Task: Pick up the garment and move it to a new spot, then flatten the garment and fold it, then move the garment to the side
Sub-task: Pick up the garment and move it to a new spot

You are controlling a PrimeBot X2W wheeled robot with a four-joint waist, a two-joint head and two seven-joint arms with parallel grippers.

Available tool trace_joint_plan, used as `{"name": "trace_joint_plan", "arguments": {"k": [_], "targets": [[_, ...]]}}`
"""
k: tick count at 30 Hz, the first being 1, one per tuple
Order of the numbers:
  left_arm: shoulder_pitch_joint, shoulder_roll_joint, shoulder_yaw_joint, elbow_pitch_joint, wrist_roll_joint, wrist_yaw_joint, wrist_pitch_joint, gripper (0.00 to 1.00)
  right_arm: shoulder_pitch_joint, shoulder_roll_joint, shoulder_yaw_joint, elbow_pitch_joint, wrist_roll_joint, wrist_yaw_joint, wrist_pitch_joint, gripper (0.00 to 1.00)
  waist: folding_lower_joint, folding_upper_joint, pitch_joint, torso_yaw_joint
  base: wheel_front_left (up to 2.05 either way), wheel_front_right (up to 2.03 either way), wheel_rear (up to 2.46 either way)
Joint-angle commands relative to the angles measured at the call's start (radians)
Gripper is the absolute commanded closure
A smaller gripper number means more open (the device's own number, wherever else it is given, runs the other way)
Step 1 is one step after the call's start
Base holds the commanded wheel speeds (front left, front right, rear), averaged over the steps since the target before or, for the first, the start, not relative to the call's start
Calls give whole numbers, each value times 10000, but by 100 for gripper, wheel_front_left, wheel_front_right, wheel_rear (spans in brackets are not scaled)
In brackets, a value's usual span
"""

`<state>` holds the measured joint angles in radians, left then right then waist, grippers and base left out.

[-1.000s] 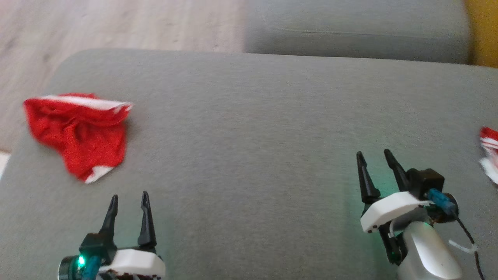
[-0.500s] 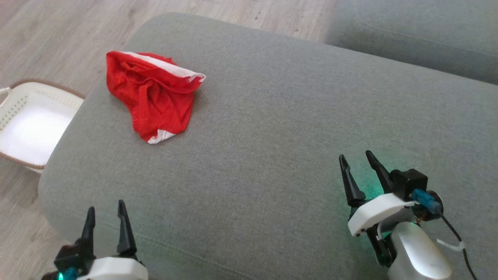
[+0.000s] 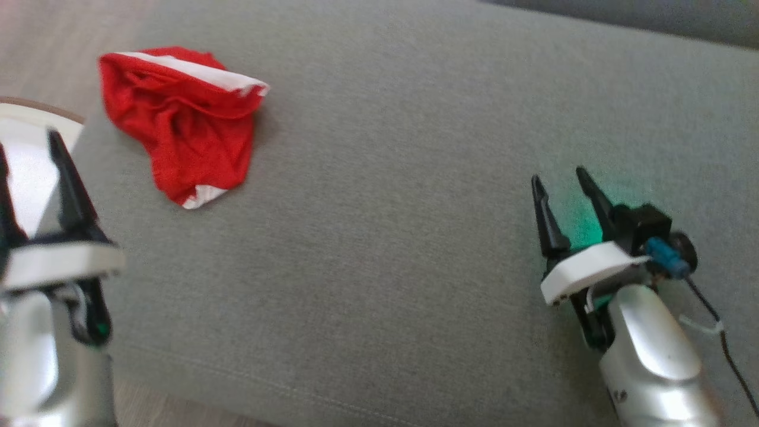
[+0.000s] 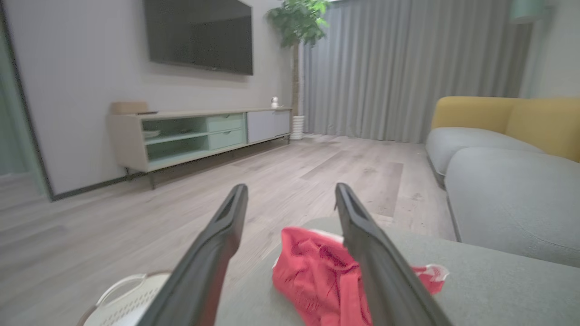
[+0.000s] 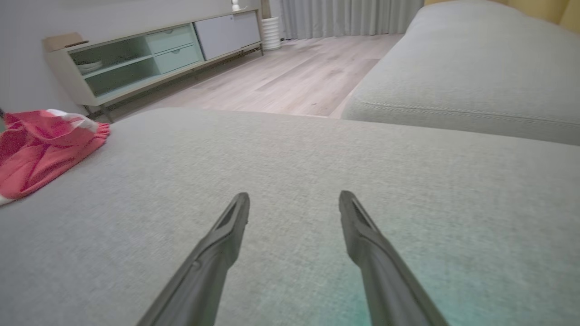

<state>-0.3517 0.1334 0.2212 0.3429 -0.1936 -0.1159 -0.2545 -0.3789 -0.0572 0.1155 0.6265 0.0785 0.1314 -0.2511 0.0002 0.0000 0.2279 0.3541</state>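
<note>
1. Garment. Find the red garment point(image 3: 181, 127) with white bands in the upper left of the head view. It lies crumpled on the grey sofa cushion point(image 3: 385, 249), close to the cushion's left edge.

2. Left claw point(image 3: 26, 145). You see it at the left edge of the head view, below and left of the garment and apart from it. Its 2 fingers stand spread and hold nothing. In the left wrist view the claw point(image 4: 291, 188) points toward the garment point(image 4: 317, 276), which shows at the lower middle, partly behind the right finger. A white basket point(image 4: 122, 299) shows at the lower left.

3. Right claw point(image 3: 559, 176). You see it at the right of the head view, well apart from the garment. Its 2 fingers stand spread and hold nothing. A green glow falls on the cushion beside it. In the right wrist view the claw point(image 5: 294, 194) faces the cushion, and the garment point(image 5: 41, 149) lies at the left edge.
</note>
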Motion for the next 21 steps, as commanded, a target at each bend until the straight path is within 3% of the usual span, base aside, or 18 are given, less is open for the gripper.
{"name": "trace_joint_plan", "arguments": {"k": [1, 13, 21], "targets": [[-911, 684, 260, 119, 47, -77, -72, 0, -441, -19, 193, -475, -123, -7, -107, 0, -2, 0, 678, -585, 0, 0, 0], [-3782, 2628, -982, 3537, -1339, -145, -12, 0, -995, -418, 196, -1260, -196, -7, -107, 0, -2, 0, 2125, -1833, 0, 0, 0], [-4736, 3275, -1027, 6388, -1784, -141, 550, 0, -1266, -634, 221, -1586, -169, -7, -107, 0, -2, 0, 2741, -2555, 0, 0, 0]]}}
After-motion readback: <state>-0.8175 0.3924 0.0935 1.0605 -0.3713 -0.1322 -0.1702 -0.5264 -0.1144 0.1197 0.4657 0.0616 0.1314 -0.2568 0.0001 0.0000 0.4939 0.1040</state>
